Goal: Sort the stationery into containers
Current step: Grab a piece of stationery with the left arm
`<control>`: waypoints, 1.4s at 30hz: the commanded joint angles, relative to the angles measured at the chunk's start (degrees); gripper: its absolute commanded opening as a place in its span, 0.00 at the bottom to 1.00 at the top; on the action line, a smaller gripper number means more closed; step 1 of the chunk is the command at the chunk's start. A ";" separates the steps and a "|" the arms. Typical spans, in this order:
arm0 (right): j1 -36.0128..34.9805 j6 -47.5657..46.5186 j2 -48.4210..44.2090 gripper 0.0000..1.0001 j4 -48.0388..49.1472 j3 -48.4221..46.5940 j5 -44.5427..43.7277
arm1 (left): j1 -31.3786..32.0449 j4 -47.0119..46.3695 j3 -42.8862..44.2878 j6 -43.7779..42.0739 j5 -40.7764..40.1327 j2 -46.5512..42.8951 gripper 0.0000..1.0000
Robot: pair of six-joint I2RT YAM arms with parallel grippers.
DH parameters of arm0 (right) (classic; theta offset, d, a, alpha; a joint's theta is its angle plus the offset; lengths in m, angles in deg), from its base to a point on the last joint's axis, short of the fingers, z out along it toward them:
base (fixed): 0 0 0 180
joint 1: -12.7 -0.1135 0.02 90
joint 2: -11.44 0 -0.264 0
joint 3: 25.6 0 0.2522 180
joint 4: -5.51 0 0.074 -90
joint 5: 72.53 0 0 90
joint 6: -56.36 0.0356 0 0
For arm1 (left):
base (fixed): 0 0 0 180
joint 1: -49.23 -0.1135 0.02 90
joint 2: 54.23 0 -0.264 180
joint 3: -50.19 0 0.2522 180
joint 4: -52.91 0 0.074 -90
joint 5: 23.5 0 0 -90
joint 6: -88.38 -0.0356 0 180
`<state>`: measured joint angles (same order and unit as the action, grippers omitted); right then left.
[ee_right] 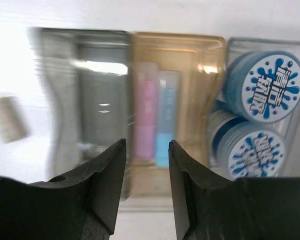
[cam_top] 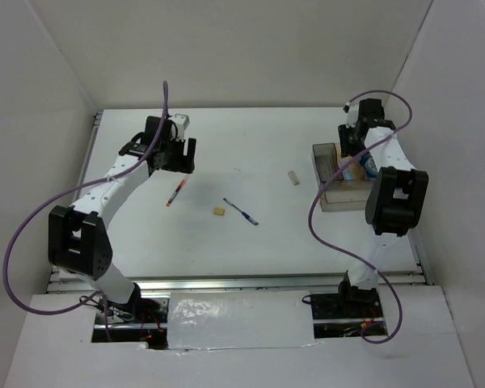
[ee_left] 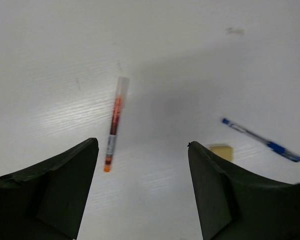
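Note:
The red pen (cam_top: 177, 192) lies on the table just below my left gripper (cam_top: 176, 159), which is open and empty above it. In the left wrist view the red pen (ee_left: 115, 122) lies ahead of the left finger, with the tan cube (ee_left: 221, 152) and blue pen (ee_left: 262, 140) to the right. My right gripper (cam_top: 349, 153) hovers open and empty over the clear tray (cam_top: 326, 196). In the right wrist view the pink bar (ee_right: 146, 117) and light-blue bar (ee_right: 166, 117) lie in the amber middle section, and two rolls (ee_right: 264, 85) fill the right section.
The tan cube (cam_top: 219, 212) and blue pen (cam_top: 241, 212) lie mid-table. The beige block (cam_top: 293, 177) lies just left of the tray; it also shows in the right wrist view (ee_right: 9, 117). The smoky-grey section (ee_right: 97, 100) holds nothing visible. White walls enclose the table.

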<state>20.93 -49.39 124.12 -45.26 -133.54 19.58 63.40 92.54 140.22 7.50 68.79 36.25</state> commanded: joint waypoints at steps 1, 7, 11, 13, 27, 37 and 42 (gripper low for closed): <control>-1.99 4.67 -12.56 0.46 -1.92 0.55 9.21 | -0.11 3.66 -0.59 -6.04 -10.09 2.51 0.83; -5.58 8.28 -27.40 0.47 -0.25 9.60 21.43 | -2.39 3.92 -2.18 -11.41 -9.94 7.51 0.70; -7.70 6.09 -32.69 0.47 -0.51 13.04 24.26 | -3.89 4.54 -1.74 -12.55 -6.68 11.03 0.62; -7.88 4.51 -35.76 0.47 0.18 15.23 24.61 | -4.15 5.07 -1.48 -12.73 -5.80 13.04 0.60; -13.32 -4.03 -48.69 1.00 5.64 25.88 24.88 | -4.33 2.17 0.19 -12.38 -0.97 20.43 0.52; -16.75 -15.09 -53.09 0.94 6.34 29.39 29.09 | -4.51 3.93 1.69 -11.06 0.97 24.31 0.22; -21.83 -20.80 -53.18 0.90 6.78 30.27 29.10 | -5.55 6.64 3.35 -10.01 7.52 24.57 0.00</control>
<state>2.35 -64.55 72.17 -41.50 -103.96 47.84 58.68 96.28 142.41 -3.93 69.38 58.69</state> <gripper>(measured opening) 0.903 0.049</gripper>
